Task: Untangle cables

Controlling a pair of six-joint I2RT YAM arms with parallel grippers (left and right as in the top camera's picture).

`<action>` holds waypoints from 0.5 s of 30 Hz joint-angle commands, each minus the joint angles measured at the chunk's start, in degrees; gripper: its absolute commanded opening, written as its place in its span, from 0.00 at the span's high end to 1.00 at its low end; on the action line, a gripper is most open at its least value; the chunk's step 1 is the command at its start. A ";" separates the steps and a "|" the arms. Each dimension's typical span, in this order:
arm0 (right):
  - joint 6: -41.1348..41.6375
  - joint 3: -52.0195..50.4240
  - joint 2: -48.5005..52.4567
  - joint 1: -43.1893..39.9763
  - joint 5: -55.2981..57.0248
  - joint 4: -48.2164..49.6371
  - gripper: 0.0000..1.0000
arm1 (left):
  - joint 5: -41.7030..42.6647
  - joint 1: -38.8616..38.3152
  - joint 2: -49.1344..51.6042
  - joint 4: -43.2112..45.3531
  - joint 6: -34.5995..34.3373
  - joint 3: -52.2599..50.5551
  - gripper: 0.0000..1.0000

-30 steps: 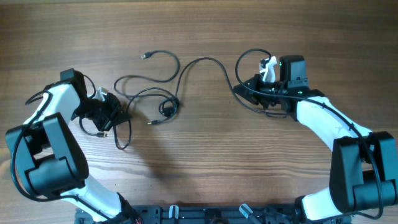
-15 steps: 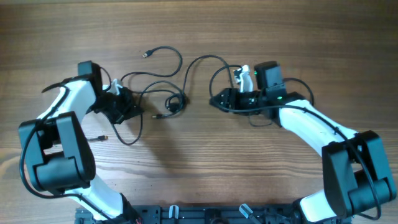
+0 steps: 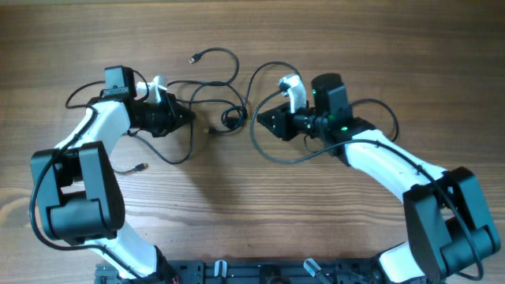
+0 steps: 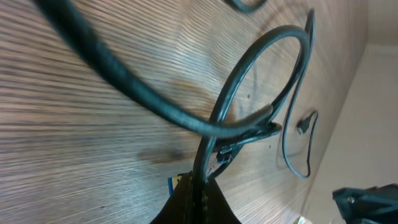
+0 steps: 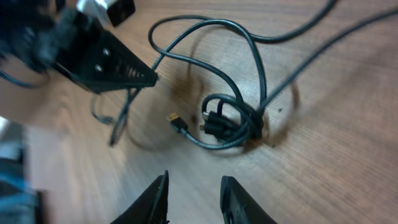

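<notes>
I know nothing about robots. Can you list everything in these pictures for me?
table: one, brown wood, under everything
cables: several, black, tangled mid-table between the arms
knot: one, black, tight coil in the tangle
plugs: at least three, dark, one gold-tipped, on loose ends
arms: two, white and black, either side
left gripper: one, black, shut on a cable
right gripper: one, black, open, facing the knot
</notes>
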 commanded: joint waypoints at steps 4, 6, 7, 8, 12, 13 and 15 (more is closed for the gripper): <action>-14.29 3.61 -0.68 3.65 9.16 -2.16 0.71 | 2.32 -1.49 -1.16 0.50 3.23 -0.15 0.96; -16.61 7.30 -0.15 4.00 9.18 -6.43 0.71 | 2.32 -1.55 -1.18 0.63 3.23 -0.15 0.96; -19.54 10.19 0.28 4.20 9.20 -10.05 0.68 | 2.32 -1.55 -1.16 0.70 3.23 -0.15 0.96; -21.75 12.20 0.74 4.39 9.49 -12.48 0.67 | 2.32 -1.55 -1.16 0.72 3.23 -0.15 0.96; -29.14 18.84 2.12 5.49 14.40 -20.65 0.62 | 2.29 -1.55 -1.16 0.72 3.28 -0.15 0.96; -31.39 19.52 2.43 5.77 15.21 -21.33 0.61 | 2.27 -1.55 -1.16 0.72 3.28 -0.15 0.96; -35.26 19.54 2.82 6.29 15.39 -21.24 0.56 | 2.23 -1.55 -1.16 0.72 3.28 -0.15 0.96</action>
